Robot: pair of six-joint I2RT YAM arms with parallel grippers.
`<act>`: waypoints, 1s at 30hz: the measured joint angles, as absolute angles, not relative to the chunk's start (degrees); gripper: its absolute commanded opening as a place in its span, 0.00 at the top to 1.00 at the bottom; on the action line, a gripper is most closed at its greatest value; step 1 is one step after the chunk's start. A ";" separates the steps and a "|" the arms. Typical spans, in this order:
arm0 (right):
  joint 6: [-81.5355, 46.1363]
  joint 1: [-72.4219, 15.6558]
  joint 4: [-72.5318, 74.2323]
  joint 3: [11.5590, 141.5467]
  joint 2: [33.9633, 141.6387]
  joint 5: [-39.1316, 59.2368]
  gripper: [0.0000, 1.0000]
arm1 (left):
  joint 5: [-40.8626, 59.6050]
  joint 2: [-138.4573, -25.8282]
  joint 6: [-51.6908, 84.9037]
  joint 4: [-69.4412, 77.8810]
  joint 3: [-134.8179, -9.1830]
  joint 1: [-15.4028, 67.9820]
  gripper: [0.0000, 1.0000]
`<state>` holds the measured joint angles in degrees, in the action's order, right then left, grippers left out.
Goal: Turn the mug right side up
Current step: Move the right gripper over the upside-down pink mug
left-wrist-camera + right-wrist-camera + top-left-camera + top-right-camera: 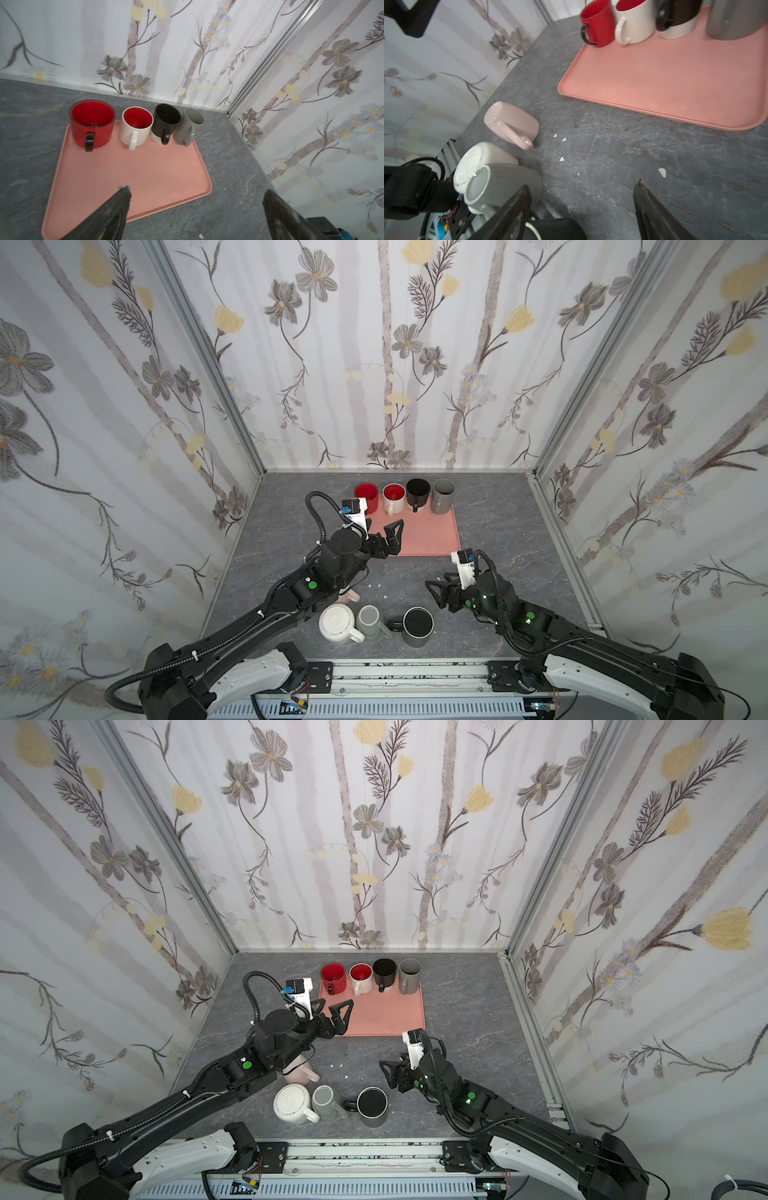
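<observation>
Several mugs stand base up near the table's front edge: a white mug with a ribbed base [337,621], a grey-green mug [371,620] touching it, and a dark mug [417,624] with a black round top. A pink mug [302,1073] also sits base up, partly under my left arm; the right wrist view shows it whole [512,122]. My left gripper [392,537] [197,190] is open and empty above the near left corner of the pink tray [424,535]. Just above and right of the dark mug [556,228], my right gripper [438,587] [583,184] is open and empty.
At the tray's far edge stand upright a red mug [366,497], a white mug with red inside [394,498], a black mug [417,494] and a grey mug [444,495]. Small white chips [662,172] lie on the grey table. Patterned walls enclose three sides.
</observation>
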<state>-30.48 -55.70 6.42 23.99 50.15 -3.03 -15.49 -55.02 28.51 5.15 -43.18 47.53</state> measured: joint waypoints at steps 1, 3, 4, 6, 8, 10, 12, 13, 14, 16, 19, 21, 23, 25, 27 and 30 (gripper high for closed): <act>-29.67 -56.86 6.39 25.36 51.77 -2.63 0.22 | -16.34 -53.60 28.51 4.73 -42.24 47.48 0.00; -28.16 -59.09 6.57 28.45 55.51 -1.34 0.21 | -18.26 -50.59 28.51 3.77 -40.38 47.35 0.00; -27.64 -60.07 6.48 29.78 57.14 -1.37 0.21 | -19.07 -49.30 28.51 3.18 -39.66 47.31 0.00; -26.13 -62.46 6.35 32.60 60.88 -1.34 0.20 | -21.28 -46.54 28.51 1.74 -38.41 47.24 0.00; -24.67 -64.58 6.13 35.18 64.64 -1.26 0.20 | -23.44 -43.86 28.58 0.56 -37.34 47.18 0.00; -23.27 -66.54 6.11 38.41 69.23 -1.19 0.21 | -25.85 -40.86 28.73 -0.75 -36.21 47.13 0.00; -22.15 -67.29 6.20 41.28 73.28 -1.23 0.24 | -27.83 -38.46 28.95 -1.91 -35.33 47.13 0.00; -21.91 -67.46 5.96 42.78 75.11 -1.41 0.27 | -28.47 -37.67 29.02 -2.33 -35.09 47.13 0.00; -21.52 -67.55 5.89 44.73 77.36 -1.43 0.30 | -29.39 -36.51 29.28 -2.96 -34.81 47.13 0.00; -20.69 -67.70 6.00 48.90 82.08 -1.28 0.35 | -31.35 -33.95 29.87 -4.25 -34.28 47.03 0.00; -19.79 -67.68 5.54 53.82 87.90 -0.30 0.38 | -33.41 -29.74 30.33 -5.52 -33.15 47.03 0.00; -19.22 -67.46 4.32 56.66 91.46 -0.01 0.38 | -34.35 -26.98 30.61 -5.82 -32.34 47.03 0.00; -18.76 -67.13 3.07 59.42 95.00 0.40 0.38 | -34.87 -25.02 30.68 -5.93 -31.51 47.03 0.00; -18.33 -66.67 0.82 62.33 98.04 1.34 0.40 | -35.42 -23.42 30.85 -6.46 -30.89 47.03 0.00; -18.02 -66.30 -1.04 64.84 100.36 2.09 0.43 | -35.73 -22.79 30.85 -6.66 -30.72 46.94 0.00; -17.43 -65.89 -3.33 67.68 103.20 3.38 0.45 | -35.99 -22.68 30.85 -7.14 -30.72 46.94 0.00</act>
<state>-17.43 -65.89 -3.33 67.68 103.20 3.38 -35.99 -22.68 30.85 -7.14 -30.72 46.94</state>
